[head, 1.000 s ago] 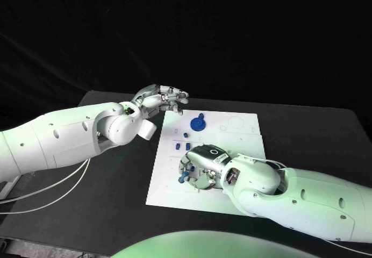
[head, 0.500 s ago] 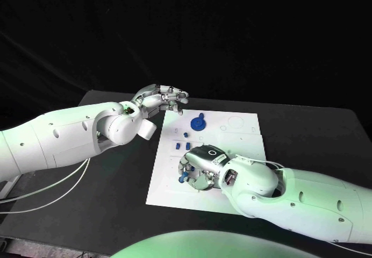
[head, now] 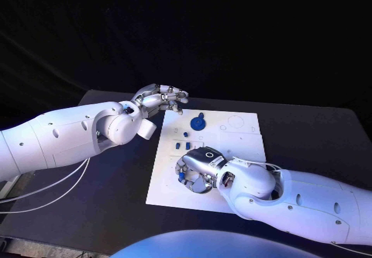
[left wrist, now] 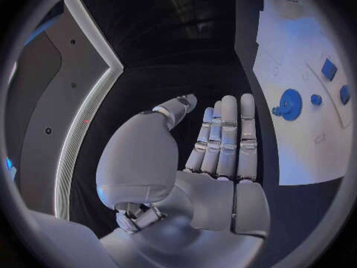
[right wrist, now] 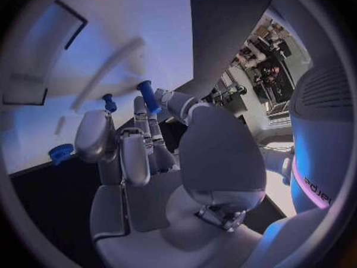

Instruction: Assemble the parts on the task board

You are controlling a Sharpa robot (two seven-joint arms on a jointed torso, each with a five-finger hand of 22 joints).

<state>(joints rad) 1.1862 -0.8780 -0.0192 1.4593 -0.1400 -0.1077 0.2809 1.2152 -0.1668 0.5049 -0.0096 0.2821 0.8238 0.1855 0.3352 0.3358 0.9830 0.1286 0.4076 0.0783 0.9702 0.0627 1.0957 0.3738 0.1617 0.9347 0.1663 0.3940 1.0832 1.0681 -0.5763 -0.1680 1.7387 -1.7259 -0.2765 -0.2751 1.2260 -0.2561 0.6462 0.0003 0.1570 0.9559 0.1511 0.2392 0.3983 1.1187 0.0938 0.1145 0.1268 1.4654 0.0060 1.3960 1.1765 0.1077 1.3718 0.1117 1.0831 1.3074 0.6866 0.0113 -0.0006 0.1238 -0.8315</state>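
Right hand pinching a peg over the near board; left hand idle at the far-left corner.

Head view: you see the board mid-table, with a blue disc near its far edge and small blue parts just nearer. Your right hand sits over the board's near-left part, fingers curled. Your left hand hovers off the far-left corner, fingers loosely bent, holding nothing.
Left wrist view: your left hand's fingers lie straight and side by side, empty; the disc lies on the board beyond.
Right wrist view: your right hand pinches a blue peg at its fingertips, above the board; another peg shows just beside.
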